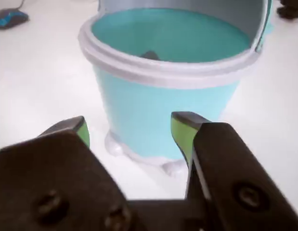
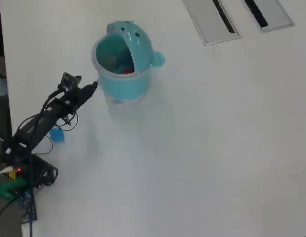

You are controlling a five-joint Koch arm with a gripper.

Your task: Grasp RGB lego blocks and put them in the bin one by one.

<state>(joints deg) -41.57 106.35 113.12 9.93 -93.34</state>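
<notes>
**Bin open, gripper empty beside it**

On the white table (image 2: pixel 202 148) stands the bin (image 2: pixel 124 74), a round teal bucket with a pale rim and small pale feet. Its domed lid (image 2: pixel 127 30), marked with dark dots, is tipped back so the mouth is open, and a small knob sticks out on the right side in the overhead view. Inside, the overhead view shows a red block (image 2: pixel 128 70) low against the near wall; a bluish patch lies just beside it, too blurred to say what it is. The wrist view looks over the rim (image 1: pixel 153 67) into the teal interior, where only a dark, unclear shape shows near the front edge.

A light blue block (image 2: pixel 57 135) lies on the table beside the arm (image 2: pixel 41 123), well apart from the bin and partly overlapped by the arm's links.

Held just short of the bin's left side in the overhead view, the gripper (image 1: pixel 130 131) has its jaws partly open with nothing between them. Its green-tipped fingers (image 1: pixel 180 131) frame the bucket's lower wall in the wrist view, without touching it.
</notes>
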